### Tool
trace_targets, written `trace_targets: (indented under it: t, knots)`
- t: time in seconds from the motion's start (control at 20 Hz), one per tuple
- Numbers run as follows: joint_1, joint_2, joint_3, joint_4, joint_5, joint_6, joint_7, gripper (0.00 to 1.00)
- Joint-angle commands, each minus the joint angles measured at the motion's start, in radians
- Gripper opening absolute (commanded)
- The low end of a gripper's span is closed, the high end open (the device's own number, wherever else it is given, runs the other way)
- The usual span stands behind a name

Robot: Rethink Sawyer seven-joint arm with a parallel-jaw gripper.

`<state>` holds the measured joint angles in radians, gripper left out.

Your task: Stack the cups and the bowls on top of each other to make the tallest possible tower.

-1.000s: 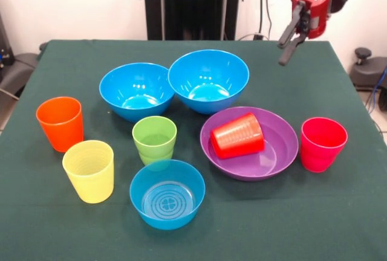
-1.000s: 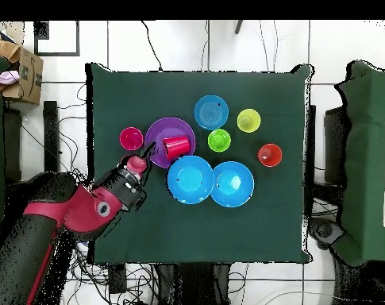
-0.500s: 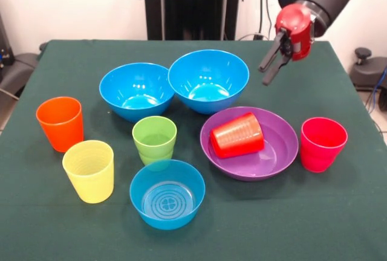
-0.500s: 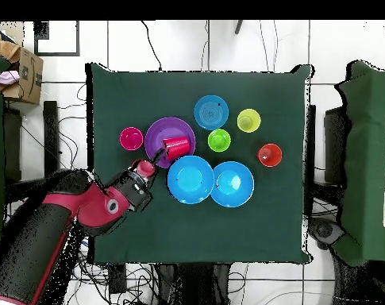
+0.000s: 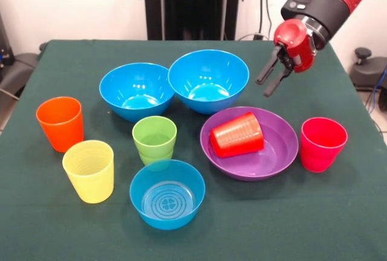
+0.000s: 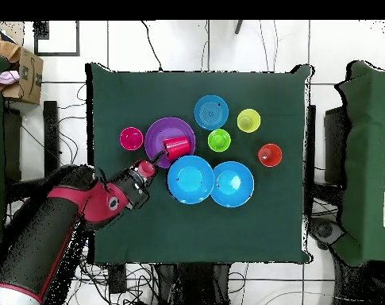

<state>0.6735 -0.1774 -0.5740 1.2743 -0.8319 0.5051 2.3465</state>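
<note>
— Red cup (image 5: 237, 135): lying on its side inside the purple bowl (image 5: 278, 152), right of centre. We judge it unusable until righted; no tower exists yet.

— Gripper (image 5: 271, 80): above the table just beyond the purple bowl's far rim, fingers wide open, holding nothing. We read it as placed to reach that cup.

— Two large blue bowls (image 5: 208, 80), touching, far centre.

— Overhead adds the arm (image 6: 76, 202) entering over the table's edge; front alone shows the gripper's height.
</note>
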Motion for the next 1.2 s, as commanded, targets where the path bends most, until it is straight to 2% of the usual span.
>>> trace_targets:
  t: [0.05,0.2,0.35,0.5,0.7,1.2]
  knots:
    - [-0.049,0.021,0.121,-0.102,0.124,0.033,0.168,1.00]
    - [-0.062,0.024,0.115,-0.106,0.173,0.048,0.179,1.00]
    - [-0.084,0.023,0.114,-0.116,0.207,0.081,0.134,1.00]
    - [-0.085,0.048,0.094,-0.125,0.220,0.062,0.149,1.00]
    - [-0.086,0.068,0.083,-0.146,0.257,0.087,0.160,1.00]
    - [-0.108,0.063,0.073,-0.150,0.278,0.072,0.093,1.00]
